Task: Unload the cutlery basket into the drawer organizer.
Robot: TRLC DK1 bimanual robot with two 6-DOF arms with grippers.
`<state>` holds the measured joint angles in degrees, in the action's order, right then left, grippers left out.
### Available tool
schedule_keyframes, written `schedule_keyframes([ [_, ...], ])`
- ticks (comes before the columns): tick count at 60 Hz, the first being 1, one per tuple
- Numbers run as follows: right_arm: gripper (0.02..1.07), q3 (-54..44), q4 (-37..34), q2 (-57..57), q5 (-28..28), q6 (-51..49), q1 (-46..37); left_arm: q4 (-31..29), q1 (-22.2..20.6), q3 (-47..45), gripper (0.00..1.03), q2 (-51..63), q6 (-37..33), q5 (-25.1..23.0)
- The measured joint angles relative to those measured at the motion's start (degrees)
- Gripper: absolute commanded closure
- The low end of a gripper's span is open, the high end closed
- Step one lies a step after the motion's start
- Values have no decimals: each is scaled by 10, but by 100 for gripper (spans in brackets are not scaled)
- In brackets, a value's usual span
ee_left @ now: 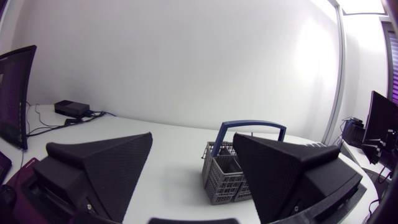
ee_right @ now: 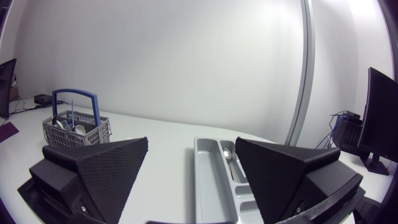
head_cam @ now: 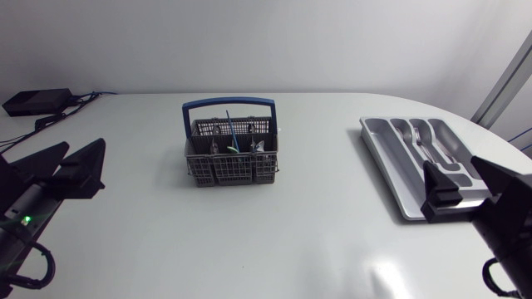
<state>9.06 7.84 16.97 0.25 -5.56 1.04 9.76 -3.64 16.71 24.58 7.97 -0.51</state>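
the left hand (ee_left: 193, 142) is spread wide open with nothing between its two black fingers, out at the left side of the desk (head_cam: 316, 224). ahead of it and well apart sits the cutlery basket (head_cam: 233, 158). it is grey mesh with a blue handle (head_cam: 229, 105) arched over it, and it stands upright near the middle of the desk. a few pieces of cutlery and a thin blue stick (head_cam: 231, 131) stand in its compartments. the right hand (ee_right: 191, 143) is just as wide open and empty, at the desk's right side by the near end of the drawer organizer (head_cam: 384, 162). that grey organizer lies flat, well apart from the basket, with a few silver pieces (head_cam: 421, 139) lying in its long slots. a small black box (head_cam: 37, 101) with cables sits at the far left corner.
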Motion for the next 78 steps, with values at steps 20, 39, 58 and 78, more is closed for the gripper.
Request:
schedule_keyframes([
  [20,7,145,-9,246,18,41,55,-58,-80,169,19,235,-34,11],
  [39,7,241,-131,363,26,86,122,-129,-192,317,18,436,-217,59],
  [58,7,325,-261,435,-25,-27,180,-90,-196,323,17,563,-338,-137],
  [78,7,360,-276,496,-95,-97,210,52,-199,325,18,635,-383,-224],
])
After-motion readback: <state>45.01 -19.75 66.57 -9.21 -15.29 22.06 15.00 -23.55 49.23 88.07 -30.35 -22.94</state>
